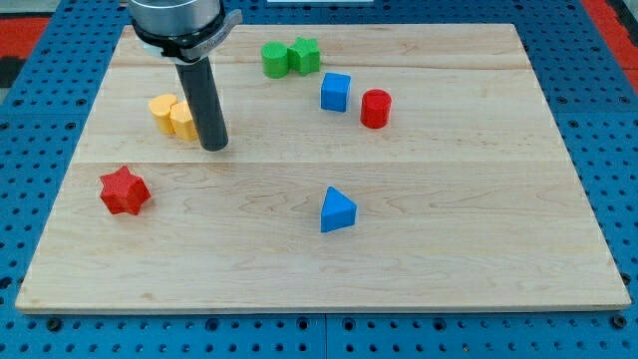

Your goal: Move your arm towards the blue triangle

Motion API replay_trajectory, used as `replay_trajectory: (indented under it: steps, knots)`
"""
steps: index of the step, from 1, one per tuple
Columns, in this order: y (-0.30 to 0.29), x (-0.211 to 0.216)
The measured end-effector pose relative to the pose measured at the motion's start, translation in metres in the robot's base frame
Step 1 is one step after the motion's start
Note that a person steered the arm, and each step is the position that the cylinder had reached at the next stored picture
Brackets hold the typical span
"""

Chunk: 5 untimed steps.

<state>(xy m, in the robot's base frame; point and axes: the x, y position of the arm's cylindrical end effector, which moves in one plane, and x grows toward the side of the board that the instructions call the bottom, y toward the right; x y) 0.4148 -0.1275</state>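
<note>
- my tip is sitting on the board in the upper-left part, well in from the left edge, and it's pressing right up against the yellow blocks
- there's no claw on this rig at all, just the straight dark rod, so open vs closed isn't a thing here and I can't tell you any grip state
- the blue triangle is lying roughly mid-board, a bit closer to the bottom edge than the top, and it's sitting well apart from my tip, off toward the view's right and bottom from it
- two yellow blocks are huddling together just left of the rod: a yellow heart and a second yellow block touching it, shape hard to make out since the rod is covering part of it
- the red star is hanging out near the left edge, below the yellow pair and off on its own
- up by the top edge a green cylinder and a green block, kinda star-ish, are sitting side by side and touching
- the blue cube is sitting just below and right of the green pair, with the red cylinder near it on its right, not touching
- nothing is sitting between my tip and the triangle
</note>
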Motion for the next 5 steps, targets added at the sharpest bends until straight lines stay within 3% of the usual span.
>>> replay_trajectory:
  steps: [1,4,5]
  knots:
    - [0.000,0.062]
    - [0.018,0.076]
    - [0.050,0.081]
